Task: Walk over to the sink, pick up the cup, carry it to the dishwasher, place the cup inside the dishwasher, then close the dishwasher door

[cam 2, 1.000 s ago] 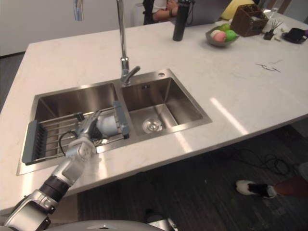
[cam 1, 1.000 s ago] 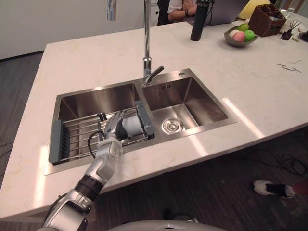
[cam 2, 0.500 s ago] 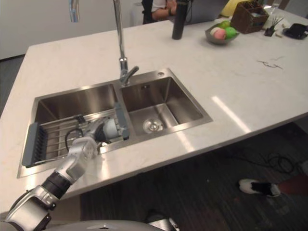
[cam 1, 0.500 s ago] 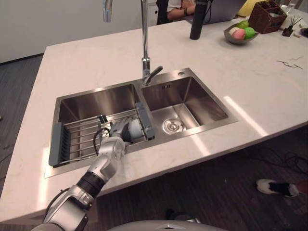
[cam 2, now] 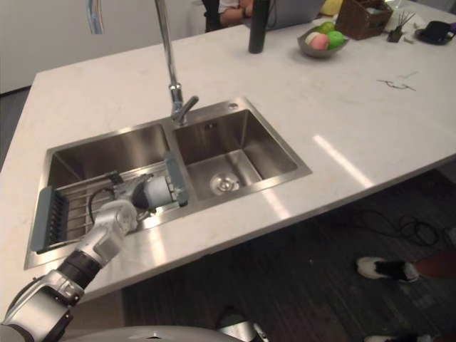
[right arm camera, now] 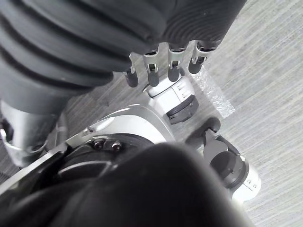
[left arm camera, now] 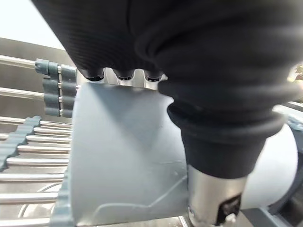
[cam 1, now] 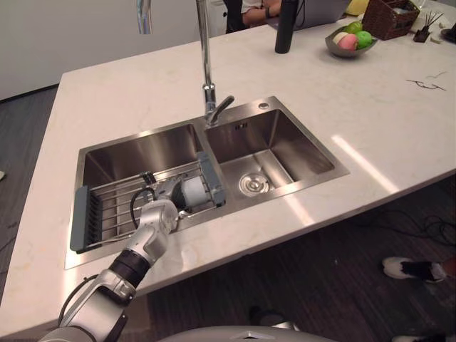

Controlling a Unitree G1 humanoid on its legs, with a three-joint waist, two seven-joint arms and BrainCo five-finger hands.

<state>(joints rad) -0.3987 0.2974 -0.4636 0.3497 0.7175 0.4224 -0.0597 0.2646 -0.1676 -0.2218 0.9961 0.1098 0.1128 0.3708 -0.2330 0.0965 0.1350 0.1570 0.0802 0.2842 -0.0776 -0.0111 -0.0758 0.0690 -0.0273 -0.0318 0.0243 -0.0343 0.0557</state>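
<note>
A pale stone countertop (cam 1: 399, 121) is seen from above, with a double steel sink (cam 1: 142, 153) set into it and a tall faucet (cam 1: 204, 64) standing behind the divider between the basins. The left basin is spanned by a wire rack (cam 1: 107, 206) with grey end pieces, and a round drain (cam 1: 251, 184) is shown in the floor of the right basin. The grey-blue cup (cam 1: 193, 191) is laid on its side on the rack, at the end nearest the divider, just beside the rack's grey end piece. The left hand (cam 1: 158, 215) is set against the cup from the near side. In the left wrist view its fingers (left arm camera: 125, 75) are curled over one wall of the cup and its thumb (left arm camera: 213, 198) is laid along the opposite wall, so the cup is clasped between them. The right hand (right arm camera: 152, 71) is seen hanging above a grey floor, its fingers loose and nothing held. At the far edge of the countertop a dark bottle (cam 1: 286, 25), a fruit bowl (cam 1: 342, 51) and a woven basket (cam 1: 388, 18) are set.
</note>
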